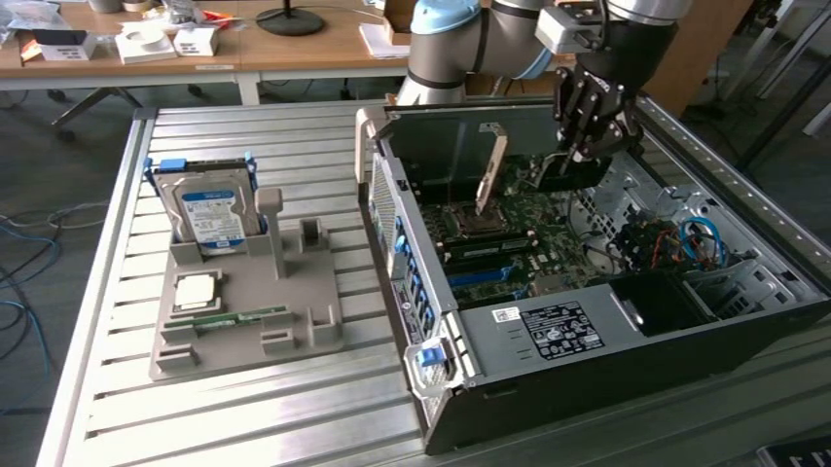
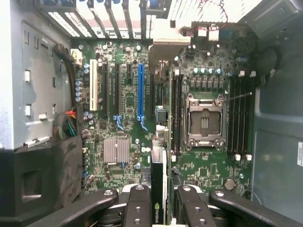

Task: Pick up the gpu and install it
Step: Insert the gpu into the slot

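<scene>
One computer case (image 1: 520, 389): lies open on its side, low on the exterior view's right, nearest the camera; black label on its upward-facing silver panel.
table (image 1: 260, 418): slatted metal top carrying the case and a grey holder.
grey holder (image 1: 253, 336): left of centre in the exterior view, beside the case, not touching it.
holder contents: green memory stick (image 1: 240, 316) lying flat; square processor chip (image 1: 195, 290) just behind it; hard drive (image 1: 212, 209) with blue label standing upright at the far end.
motherboard (image 1: 520, 248): green, flat on the case floor; processor socket (image 1: 470, 219) near its middle. Wrist view shows the board (image 2: 128, 94) with a blue slot (image 2: 140, 90) among parallel black slots, and the socket (image 2: 204, 123).
gripper (image 1: 581, 156): upper right of the exterior view, reaching down into the far end of the case. Fingers (image 2: 138, 208) partway closed and clamped on the two faces of the gpu (image 2: 157, 189).
gpu position: upright and edge-on between the fingers, over the motherboard (image 1: 566, 177); its thin edge runs parallel to the blue slot, between that slot and the socket. Whether its lower edge touches a slot cannot be told.
arm (image 1: 481, 39): grey with pale blue joint caps, top centre of the exterior view.
desks (image 1: 311, 53): wooden, along the top edge, with white boxes (image 1: 143, 44) and a black round base (image 1: 288, 19).
</scene>
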Available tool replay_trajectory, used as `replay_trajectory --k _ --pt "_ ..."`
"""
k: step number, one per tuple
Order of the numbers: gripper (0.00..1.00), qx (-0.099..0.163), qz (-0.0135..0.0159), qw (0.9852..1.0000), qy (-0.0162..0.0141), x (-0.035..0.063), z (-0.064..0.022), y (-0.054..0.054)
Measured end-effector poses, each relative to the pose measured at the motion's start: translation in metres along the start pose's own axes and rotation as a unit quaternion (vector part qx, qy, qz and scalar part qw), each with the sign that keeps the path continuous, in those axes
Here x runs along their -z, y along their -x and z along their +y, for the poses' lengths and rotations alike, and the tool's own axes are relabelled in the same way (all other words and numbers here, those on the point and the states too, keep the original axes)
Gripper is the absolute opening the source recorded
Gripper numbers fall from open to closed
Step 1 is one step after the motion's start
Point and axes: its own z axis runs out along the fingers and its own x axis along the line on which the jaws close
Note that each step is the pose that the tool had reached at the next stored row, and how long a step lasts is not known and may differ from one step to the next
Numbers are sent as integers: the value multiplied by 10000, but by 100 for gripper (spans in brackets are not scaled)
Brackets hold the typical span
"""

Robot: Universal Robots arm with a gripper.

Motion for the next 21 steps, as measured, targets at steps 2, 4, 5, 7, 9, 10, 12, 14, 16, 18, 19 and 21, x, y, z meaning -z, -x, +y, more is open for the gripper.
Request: replay_trajectory --k 2,4,5,7,9,10,12,14,16,18,19,21 --pt "26 1 0 10000 -20 -3 45 -1" --pt "26 1 -2 10000 -38 -10 88 -1" --pt "26 2 -3 10000 -56 -15 105 -1" --pt "26 9 -4 10000 -91 -23 121 -13" --pt "26 18 -5 9999 -100 -28 131 -47" --pt "26 18 -6 9999 -103 -28 139 -64" --pt "26 18 -6 9999 -104 -30 149 -71" --pt "26 19 -6 9999 -105 -31 168 -72" --pt "26 19 -5 9999 -110 -31 213 -78" --pt "26 18 -6 9999 -114 -31 240 -90" --pt "26 20 -5 9999 -114 -31 243 -109" --pt "26 19 -9 9999 -115 -31 252 -158"
